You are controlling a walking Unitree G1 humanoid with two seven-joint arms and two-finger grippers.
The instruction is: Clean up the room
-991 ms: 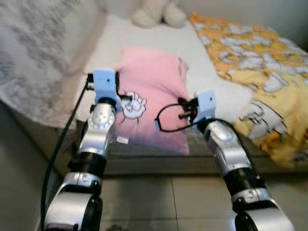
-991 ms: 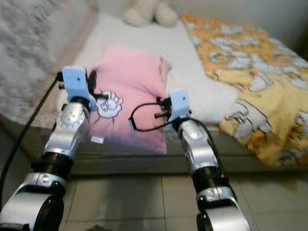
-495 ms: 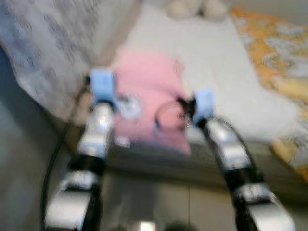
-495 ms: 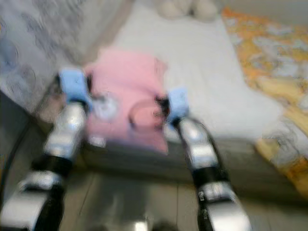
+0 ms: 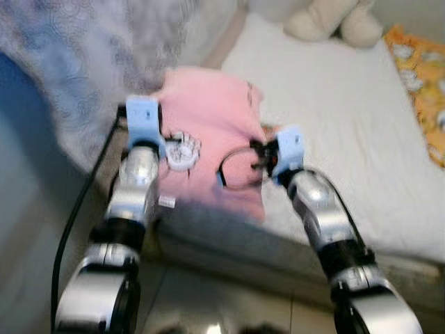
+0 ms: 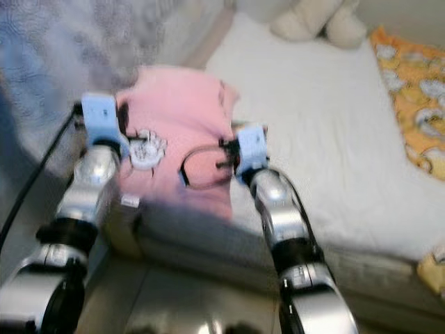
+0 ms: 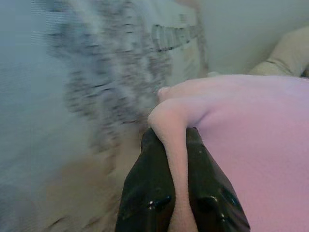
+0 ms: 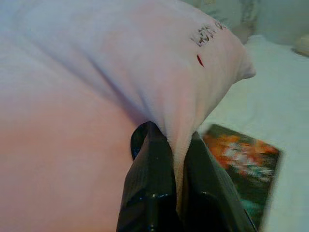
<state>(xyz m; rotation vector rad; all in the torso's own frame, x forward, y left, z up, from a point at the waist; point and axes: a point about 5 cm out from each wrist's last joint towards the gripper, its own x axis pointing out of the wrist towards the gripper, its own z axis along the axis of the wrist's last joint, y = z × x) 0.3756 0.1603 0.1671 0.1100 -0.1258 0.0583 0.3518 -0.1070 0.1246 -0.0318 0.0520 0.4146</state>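
Left eye view: a pink pillow (image 5: 212,132) with a white cartoon print, held up over the near edge of a bed (image 5: 348,139) by both arms. The bed's sheet is white.

Left gripper (image 7: 179,140): clamped on a fold at one corner of the pillow. In the left wrist view the pink fabric is pinched between the two black fingers (image 7: 149,188) and runs down the gap between them. Beyond this gripper hangs a grey patterned blanket (image 5: 90,62), blurred.

Right gripper (image 8: 169,137): closed on a pinch of the pillow's opposite edge. In the right wrist view the cloth bunches into a ridge that rises from the fingertips, with small dark lettering and a red mark on the fabric farther out. Just beside this gripper, lying on the white sheet, is a flat dark card or booklet (image 8: 241,166) with an orange-and-green picture; what it is cannot be told.

Farther from both grippers: a cream plush toy (image 5: 334,17) at the head of the bed, and an orange-and-yellow printed quilt (image 6: 410,104) along the bed's right side, well apart from the pillow. A black cable (image 5: 80,209) trails beside the left arm.
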